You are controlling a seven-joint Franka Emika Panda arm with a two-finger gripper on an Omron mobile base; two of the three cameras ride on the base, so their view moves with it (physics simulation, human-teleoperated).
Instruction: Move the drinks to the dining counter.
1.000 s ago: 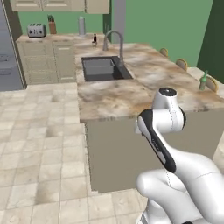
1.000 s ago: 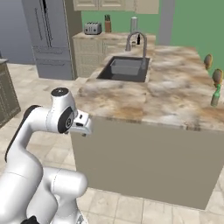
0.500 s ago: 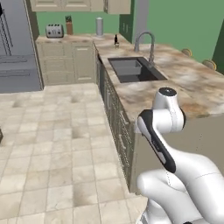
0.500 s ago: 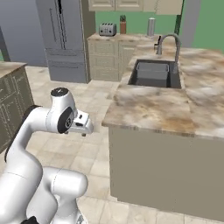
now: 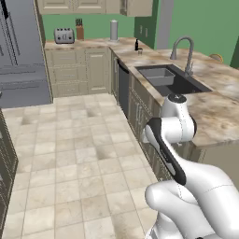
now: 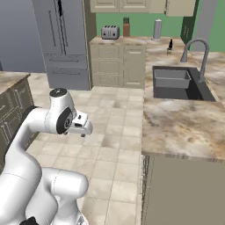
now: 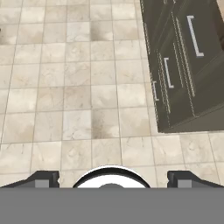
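That little black bottle (image 5: 136, 45) just behind the sink (image 5: 170, 80) looks like slick, breakable glass, so I'd grab it mid-body. Gripper (image 7: 111, 178) jaws are wide apart, holding nothing.

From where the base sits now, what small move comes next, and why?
Probably keep driving toward the far corner of the counter, where the black bottle stands by a small cup. The end effector is open and empty, pointing down at floor tiles, and the bottle looks well beyond the arm's reach.
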